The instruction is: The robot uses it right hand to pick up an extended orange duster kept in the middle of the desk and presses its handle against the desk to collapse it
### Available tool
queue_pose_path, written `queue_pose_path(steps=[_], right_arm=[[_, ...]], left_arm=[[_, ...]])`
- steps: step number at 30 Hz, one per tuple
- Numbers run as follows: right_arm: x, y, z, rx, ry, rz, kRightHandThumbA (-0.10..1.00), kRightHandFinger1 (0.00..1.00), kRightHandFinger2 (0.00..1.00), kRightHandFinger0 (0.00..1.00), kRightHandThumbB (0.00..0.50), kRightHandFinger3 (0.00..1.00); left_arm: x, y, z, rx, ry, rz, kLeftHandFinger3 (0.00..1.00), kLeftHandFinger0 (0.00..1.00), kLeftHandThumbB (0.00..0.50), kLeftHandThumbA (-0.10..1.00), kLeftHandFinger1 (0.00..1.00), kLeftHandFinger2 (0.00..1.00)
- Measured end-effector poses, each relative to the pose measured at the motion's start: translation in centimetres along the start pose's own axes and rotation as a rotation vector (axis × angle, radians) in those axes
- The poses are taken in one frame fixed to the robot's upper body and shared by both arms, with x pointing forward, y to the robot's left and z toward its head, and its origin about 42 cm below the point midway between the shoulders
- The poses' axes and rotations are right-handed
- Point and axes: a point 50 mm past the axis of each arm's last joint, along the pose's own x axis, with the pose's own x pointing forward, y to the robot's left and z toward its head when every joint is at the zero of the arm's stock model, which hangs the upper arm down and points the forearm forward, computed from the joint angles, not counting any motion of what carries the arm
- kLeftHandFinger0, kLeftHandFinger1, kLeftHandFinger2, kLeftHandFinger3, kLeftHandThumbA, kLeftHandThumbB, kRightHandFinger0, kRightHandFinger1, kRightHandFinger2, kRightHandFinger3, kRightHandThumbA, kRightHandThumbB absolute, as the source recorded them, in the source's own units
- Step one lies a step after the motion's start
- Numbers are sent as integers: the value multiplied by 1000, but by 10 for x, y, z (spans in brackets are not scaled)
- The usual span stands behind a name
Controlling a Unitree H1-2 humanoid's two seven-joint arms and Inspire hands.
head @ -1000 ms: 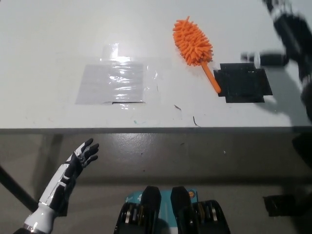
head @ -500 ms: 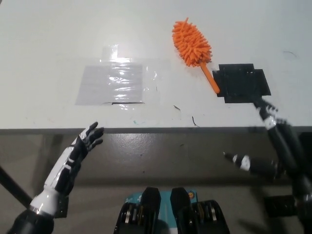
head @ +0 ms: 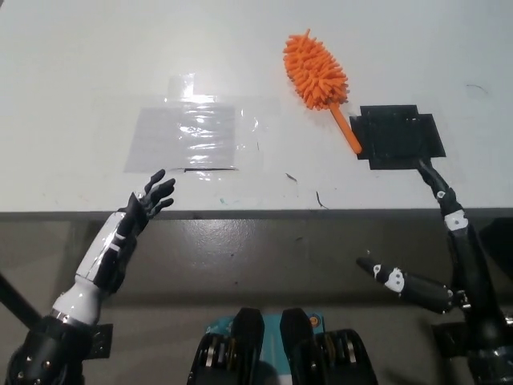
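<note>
Right hand (head: 449, 257) fingers spread, empty, at surface (head: 80, 64) edge.
Orange duster (head: 319, 76) lies untouched; left hand (head: 148, 200) likewise splayed, empty.

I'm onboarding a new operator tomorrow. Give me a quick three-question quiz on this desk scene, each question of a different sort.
1. True or false: the right hand is holding the orange duster.
2. What does the tip of the duster handle lie next to? A) black square patch B) clear plastic sheet C) left hand
3. Fill in: the left hand hovers at the desk's near ____, fingers apart.

Key: 1 false; 2 A; 3 edge.
</note>
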Motion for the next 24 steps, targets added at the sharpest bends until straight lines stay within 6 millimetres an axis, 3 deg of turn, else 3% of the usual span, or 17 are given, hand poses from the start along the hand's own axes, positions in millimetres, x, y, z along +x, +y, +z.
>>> queue_pose_path(steps=[6, 11, 12, 15, 18, 20, 24], right_arm=[[1, 1, -32, 99, 68, -29, 1000, 1000, 1000, 1000, 21, 1000], [5, 4, -40, 148, 86, -32, 1000, 1000, 1000, 1000, 59, 1000], [5, 3, -41, 152, 89, -31, 1000, 1000, 1000, 1000, 109, 1000], [5, 4, -43, 161, 100, -23, 1000, 1000, 1000, 1000, 146, 1000], [3, 4, -44, 168, 114, -12, 1000, 1000, 1000, 1000, 150, 1000], [2, 5, -44, 172, 122, -5, 1000, 1000, 1000, 1000, 180, 1000], [0, 6, -45, 172, 141, 18, 1000, 1000, 1000, 1000, 176, 1000]], left_arm=[[1, 1, 1, 3, -7, -1, 1000, 1000, 284, 1000, 1000, 1000], [1, 2, 2, 9, -10, -3, 1000, 1000, 274, 1000, 1000, 1000], [1, 2, 3, 10, -10, -3, 1000, 1000, 269, 1000, 1000, 1000], [1, 3, 3, 12, -10, -6, 1000, 1000, 259, 1000, 1000, 1000], [-1, 2, 2, 13, -6, -8, 1000, 1000, 259, 1000, 1000, 1000], [-3, 2, 2, 14, -2, -9, 1000, 1000, 251, 1000, 1000, 1000], [-8, 2, 0, 15, 11, -13, 1000, 1000, 248, 1000, 1000, 1000]])
